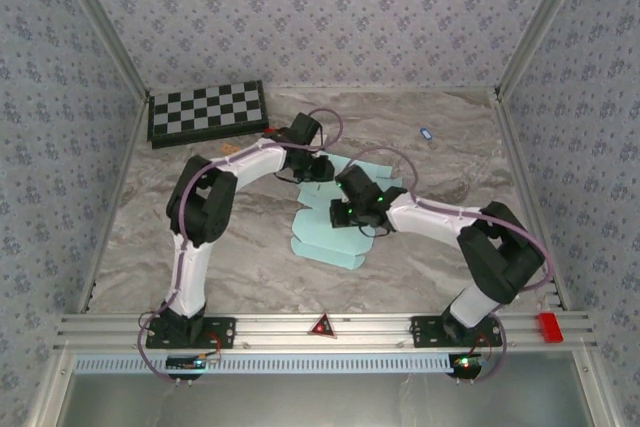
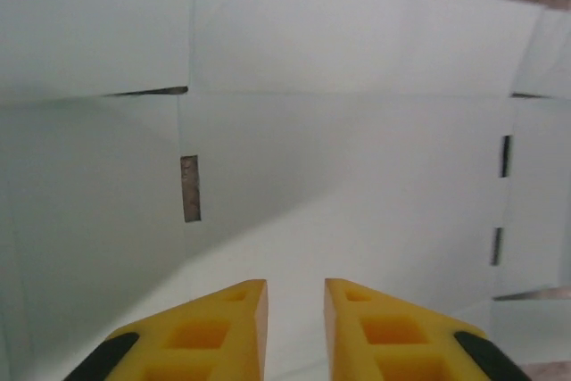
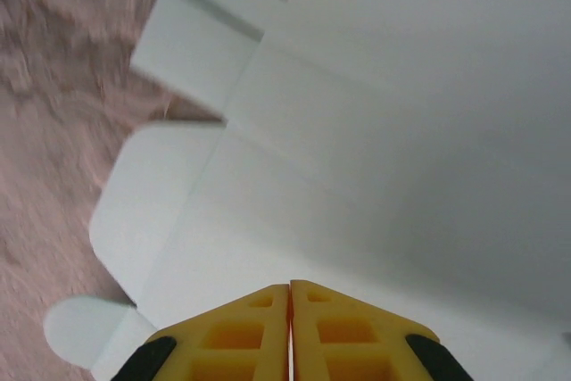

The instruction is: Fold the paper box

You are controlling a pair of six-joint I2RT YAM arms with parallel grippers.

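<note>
The paper box is a pale light-blue die-cut sheet lying mostly flat at the middle of the table, with flaps spread out. My left gripper hovers over its far edge. In the left wrist view the yellow fingers stand slightly apart with nothing between them, and the left gripper points at a panel of the paper box with narrow slots. My right gripper is over the sheet's middle. Its tips are pressed together, so the right gripper is shut just above the paper box, whose rounded flaps lie to the left.
A black-and-white checkerboard lies at the back left by the wall. A small blue-white object sits at the back right. Patterned walls enclose the marble table on three sides, and a metal rail runs along the near edge.
</note>
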